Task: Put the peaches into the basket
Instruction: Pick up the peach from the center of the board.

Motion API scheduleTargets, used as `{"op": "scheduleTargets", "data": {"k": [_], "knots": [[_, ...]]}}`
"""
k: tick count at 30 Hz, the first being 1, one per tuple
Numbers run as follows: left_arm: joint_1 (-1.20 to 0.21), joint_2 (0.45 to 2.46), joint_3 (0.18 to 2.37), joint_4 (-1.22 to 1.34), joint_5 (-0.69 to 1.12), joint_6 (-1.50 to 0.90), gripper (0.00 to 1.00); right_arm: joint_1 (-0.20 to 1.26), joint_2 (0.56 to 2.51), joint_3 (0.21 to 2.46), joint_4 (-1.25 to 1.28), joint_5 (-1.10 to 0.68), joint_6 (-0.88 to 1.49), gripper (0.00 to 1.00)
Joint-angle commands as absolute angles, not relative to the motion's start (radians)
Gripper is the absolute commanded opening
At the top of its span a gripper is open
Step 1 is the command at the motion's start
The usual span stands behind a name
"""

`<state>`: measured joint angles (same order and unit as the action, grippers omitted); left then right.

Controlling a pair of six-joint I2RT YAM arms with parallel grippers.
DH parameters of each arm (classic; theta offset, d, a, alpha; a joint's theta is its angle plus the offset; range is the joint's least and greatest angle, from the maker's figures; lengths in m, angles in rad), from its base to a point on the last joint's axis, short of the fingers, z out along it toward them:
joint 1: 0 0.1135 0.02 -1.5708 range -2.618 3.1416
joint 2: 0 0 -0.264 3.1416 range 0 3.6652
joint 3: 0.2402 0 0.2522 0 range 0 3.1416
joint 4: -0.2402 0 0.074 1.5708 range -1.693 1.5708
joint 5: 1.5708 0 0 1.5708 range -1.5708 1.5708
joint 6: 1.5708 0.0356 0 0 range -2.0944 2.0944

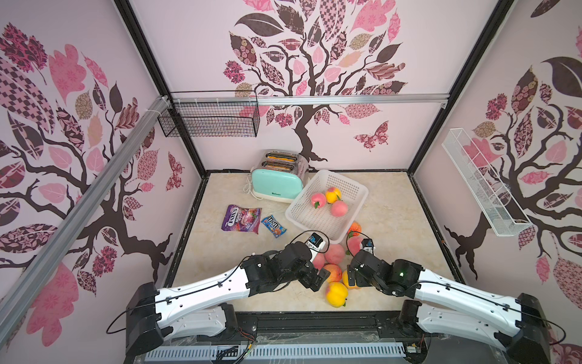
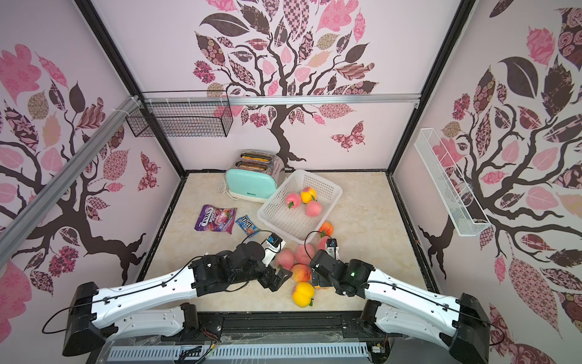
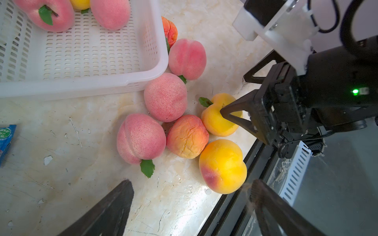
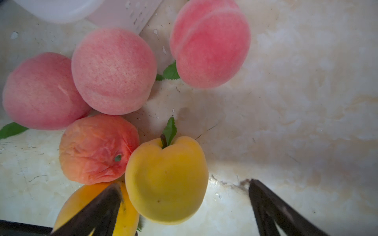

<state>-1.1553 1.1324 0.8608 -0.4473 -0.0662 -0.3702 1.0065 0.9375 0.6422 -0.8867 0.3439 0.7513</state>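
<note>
The white basket [image 1: 294, 217] stands at mid table beside the toaster and holds three peaches [image 1: 339, 208]. Several more peaches lie in a cluster on the table at its near corner: pink ones [image 1: 335, 253], a wrinkled orange one [image 3: 187, 136] and a yellow one with a red blush [image 1: 337, 293]. My left gripper [image 3: 192, 183] hangs open over the table just short of the blushed yellow peach [image 3: 223, 166], holding nothing. My right gripper [image 4: 185, 183] is open, with its fingers on either side of a plain yellow peach [image 4: 166, 179]; neither finger [image 3: 231, 111] touches that fruit yet.
A mint toaster [image 1: 277, 182] stands at the back. A purple candy bag [image 1: 241, 218] and a small blue M&M's pack [image 1: 273, 226] lie left of the basket. A black wire basket [image 1: 211, 116] and a white wire shelf [image 1: 482, 186] hang on the walls. The table's front edge [image 1: 315, 316] runs close in front of the cluster.
</note>
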Motion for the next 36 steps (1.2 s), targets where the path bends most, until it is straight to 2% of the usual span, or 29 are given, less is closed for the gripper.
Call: {"op": "scheduleTargets", "data": {"k": [1,28,36], "knots": [[-1.160,1.116,0.835,-0.424,-0.065,-0.388,0.95,1.014,0.935,0.634,-0.855,0.354,0.775,1.00],[-1.161,1.095,0.817,-0.427,-0.073,-0.406,0.95,1.023,1.032,0.565,-0.736,0.291,0.770,1.00],[-1.161,1.089,0.807,-0.428,-0.081,-0.414,0.95,1.023,1.026,0.555,-0.727,0.297,0.771,0.97]]}}
